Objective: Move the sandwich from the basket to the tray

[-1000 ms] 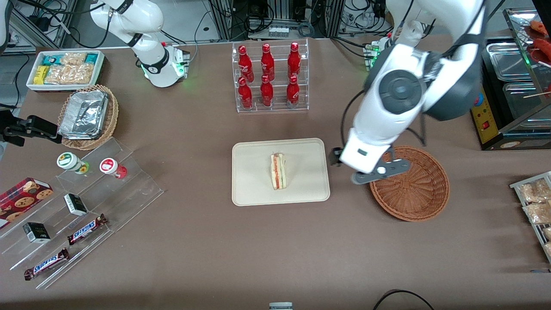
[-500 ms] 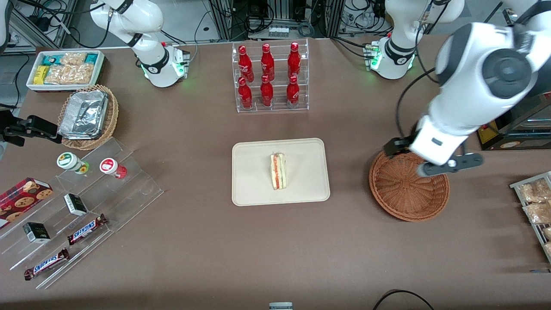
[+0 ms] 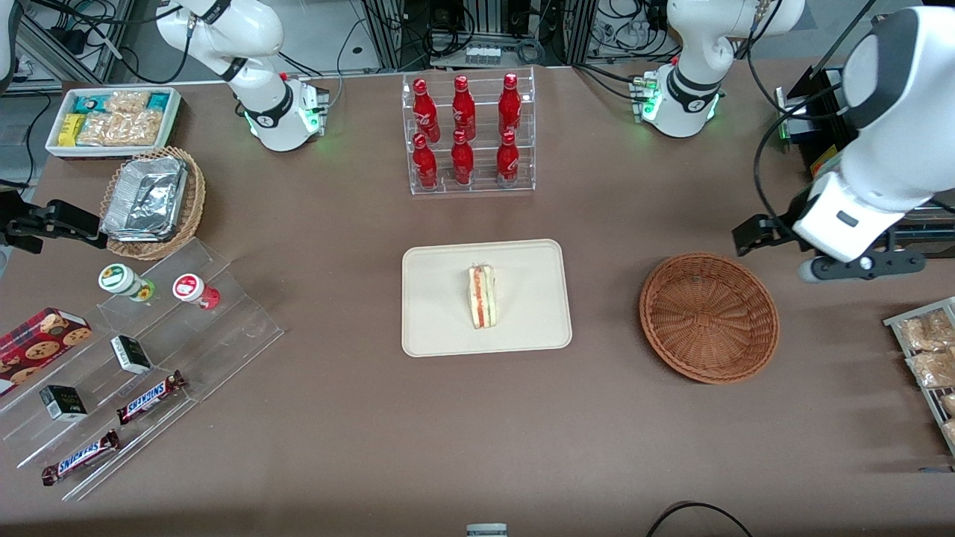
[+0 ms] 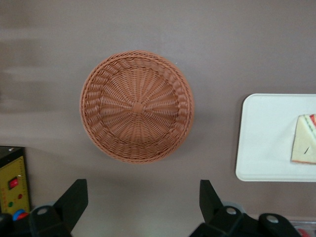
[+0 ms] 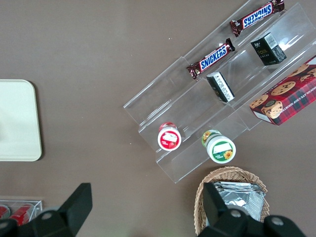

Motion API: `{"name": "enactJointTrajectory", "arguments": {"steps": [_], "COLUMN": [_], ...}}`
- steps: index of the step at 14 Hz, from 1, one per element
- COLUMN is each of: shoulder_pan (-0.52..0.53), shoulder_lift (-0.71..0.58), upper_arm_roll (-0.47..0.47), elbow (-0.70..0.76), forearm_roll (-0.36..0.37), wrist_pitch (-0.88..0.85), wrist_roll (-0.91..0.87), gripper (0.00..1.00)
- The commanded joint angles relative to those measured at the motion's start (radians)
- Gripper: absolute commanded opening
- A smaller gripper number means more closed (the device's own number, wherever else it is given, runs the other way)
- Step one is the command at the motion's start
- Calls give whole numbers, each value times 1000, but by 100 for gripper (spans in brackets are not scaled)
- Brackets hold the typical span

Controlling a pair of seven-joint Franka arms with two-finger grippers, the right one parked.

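The sandwich (image 3: 483,297) lies on its side in the middle of the cream tray (image 3: 440,328), its red filling edge showing. The reddish-brown wicker basket (image 3: 709,317) stands empty beside the tray, toward the working arm's end of the table. My left gripper (image 3: 828,242) hangs above the table past the basket, farther toward the working arm's end and a little farther from the front camera. In the left wrist view the gripper (image 4: 142,190) is open and empty, with the basket (image 4: 136,106), the tray (image 4: 261,148) and the sandwich (image 4: 305,140) all apart from it.
A clear rack of red bottles (image 3: 466,134) stands farther from the front camera than the tray. A clear stepped stand (image 3: 142,358), a tan basket of foil trays (image 3: 153,198) and a white snack bin (image 3: 112,119) lie toward the parked arm's end. Snack packets (image 3: 925,358) lie at the working arm's end.
My left arm has swung away from over the basket toward the working arm's end of the table, uncovering the empty basket. The sandwich and tray have not moved.
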Motion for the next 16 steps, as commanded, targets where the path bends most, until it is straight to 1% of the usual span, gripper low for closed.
{"name": "enactJointTrajectory", "arguments": {"steps": [1, 3, 4, 6, 9, 13, 16], "shoulder_pan": [38, 42, 42, 55, 47, 47, 42], "shoulder_lift": [-70, -113, -119, -128, -150, -122, -113], "upper_arm_roll": [-9, -9, -7, 8, 52, 66, 65], "elbow": [-75, -127, -132, -133, -135, -96, -86], "forearm_roll": [8, 8, 8, 6, 6, 5, 8], "wrist_pitch": [-4, 7, -2, -3, -7, -33, -41], "wrist_roll": [71, 118, 176, 227, 235, 270, 258], "gripper": [100, 100, 100, 100, 100, 100, 100]}}
